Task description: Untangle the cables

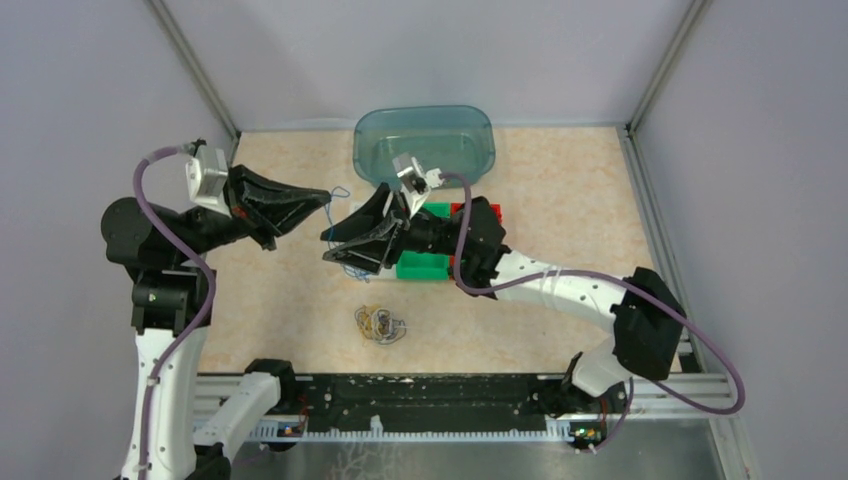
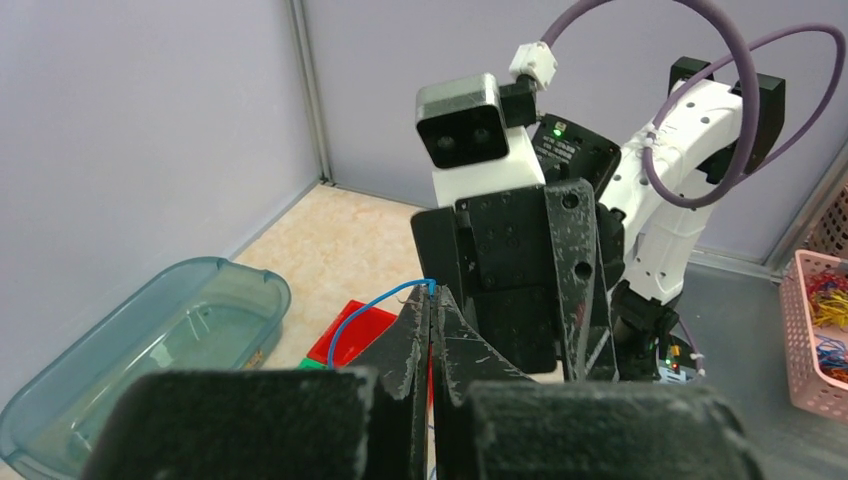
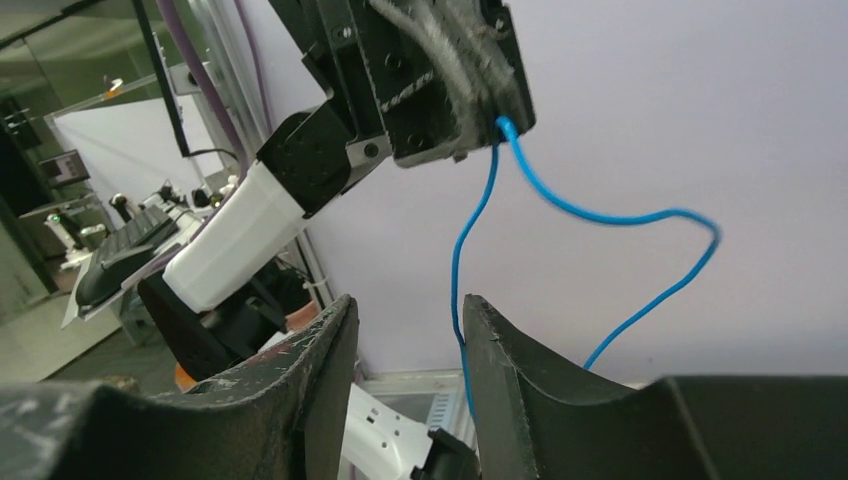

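A thin blue cable is pinched at the tips of my left gripper, which is shut on it and held above the table. From the left gripper the blue cable hangs in a loop. One strand of it runs down between the fingers of my right gripper, lying against the inner face of the right finger. That gripper is open. In the top view the left gripper and right gripper face each other, with the blue cable between them. A small tangle of cables lies on the table in front.
A teal bin stands at the back of the table. A green bin and a red bin sit under the right arm. A pink basket of coloured wires stands off the table. Metal frame posts line the table's edges.
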{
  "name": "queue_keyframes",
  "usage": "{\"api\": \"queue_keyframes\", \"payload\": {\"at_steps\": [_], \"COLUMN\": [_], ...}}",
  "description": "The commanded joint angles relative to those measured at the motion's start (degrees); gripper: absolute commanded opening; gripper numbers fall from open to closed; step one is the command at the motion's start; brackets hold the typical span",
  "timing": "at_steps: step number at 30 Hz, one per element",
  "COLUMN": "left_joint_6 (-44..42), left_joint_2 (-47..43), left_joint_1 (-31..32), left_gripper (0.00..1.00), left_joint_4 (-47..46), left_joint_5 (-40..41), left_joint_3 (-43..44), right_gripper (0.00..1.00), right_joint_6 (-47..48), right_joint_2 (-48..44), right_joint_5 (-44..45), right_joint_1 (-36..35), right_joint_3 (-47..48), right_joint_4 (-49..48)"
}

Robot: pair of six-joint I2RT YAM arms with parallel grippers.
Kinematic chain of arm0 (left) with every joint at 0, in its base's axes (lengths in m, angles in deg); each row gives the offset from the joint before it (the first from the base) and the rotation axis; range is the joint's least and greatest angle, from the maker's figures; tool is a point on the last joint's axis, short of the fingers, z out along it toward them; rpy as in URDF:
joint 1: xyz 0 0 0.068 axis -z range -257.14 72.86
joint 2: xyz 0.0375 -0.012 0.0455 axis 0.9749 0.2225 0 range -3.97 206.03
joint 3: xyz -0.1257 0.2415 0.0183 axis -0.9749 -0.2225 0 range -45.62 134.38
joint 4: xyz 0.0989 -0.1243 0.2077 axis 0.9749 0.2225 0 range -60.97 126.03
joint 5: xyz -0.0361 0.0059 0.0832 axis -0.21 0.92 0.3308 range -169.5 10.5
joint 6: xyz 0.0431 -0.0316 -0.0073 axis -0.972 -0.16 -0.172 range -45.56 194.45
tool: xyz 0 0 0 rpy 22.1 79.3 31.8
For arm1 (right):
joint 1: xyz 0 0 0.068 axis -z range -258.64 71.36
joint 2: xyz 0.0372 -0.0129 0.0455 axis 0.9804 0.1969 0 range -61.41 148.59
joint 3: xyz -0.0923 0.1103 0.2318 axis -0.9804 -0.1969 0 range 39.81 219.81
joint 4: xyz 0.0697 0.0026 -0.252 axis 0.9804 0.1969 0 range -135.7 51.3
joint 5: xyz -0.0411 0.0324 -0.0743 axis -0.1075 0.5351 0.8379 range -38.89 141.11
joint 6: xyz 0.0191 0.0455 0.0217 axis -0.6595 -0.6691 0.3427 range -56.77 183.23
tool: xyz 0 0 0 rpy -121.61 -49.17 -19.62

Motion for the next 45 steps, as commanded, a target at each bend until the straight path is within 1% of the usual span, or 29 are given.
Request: {"api": "queue_keyframes", "payload": {"at_steps": [1, 5, 11, 17, 22, 26, 30, 33, 37, 40, 45], "left_joint_6": [-1.02, -1.37, -3.87, -6.66, -7.58, -9.23, -11.09, -12.91, -14.50, -15.30, -16.24], "left_joint_2": [0.03, 0.33, 0.29, 1.29, 2.62, 3.29, 3.41, 4.32, 5.67, 6.47, 7.45], "left_joint_1": [-0.07, -0.09, -0.08, -0.05, -0.03, -0.09, -0.05, -0.09, -0.09, -0.05, -0.09], "left_gripper": [0.00, 0.00, 0.00, 0.00, 0.00, 0.00, 0.00, 0.00, 0.00, 0.00, 0.00], "left_joint_4": [-2.28, -2.72, -2.93, -5.48, -7.31, -7.84, -9.08, -9.74, -10.22, -10.22, -10.43], "left_joint_5": [2.58, 3.62, 6.11, 11.10, 14.11, 15.80, 17.80, 20.12, 23.50, 23.65, 23.41], "left_joint_3": [-0.16, 0.31, 1.36, 3.94, 6.79, 8.36, 9.38, 10.94, 13.56, 15.32, 17.22], "right_gripper": [0.42, 0.38, 0.27, 0.25, 0.20, 0.14, 0.14, 0.13, 0.09, 0.06, 0.05], "right_joint_6": [-0.49, -0.68, -1.34, -1.43, -2.68, -2.95, -2.91, -2.60, -1.16, -0.43, 2.09], "right_joint_2": [1.69, 3.29, 5.18, 5.18, 5.56, 5.72, 5.81, 5.44, 5.41, 5.85, 5.42], "right_joint_5": [-0.64, 0.08, 0.76, 2.76, 3.37, 4.03, 4.74, 6.84, 8.05, 8.53, 10.00], "right_joint_1": [-1.85, -2.70, -3.72, -4.38, -4.59, -5.03, -5.61, -5.65, -5.71, -5.66, -5.62], "right_joint_3": [2.39, 2.36, 0.67, -4.82, -7.82, -9.36, -11.66, -14.41, -15.75, -16.20, -17.10], "right_joint_4": [-3.01, -3.03, -3.32, -4.32, -6.00, -6.15, -6.15, -7.04, -5.61, -4.39, -1.17]}}
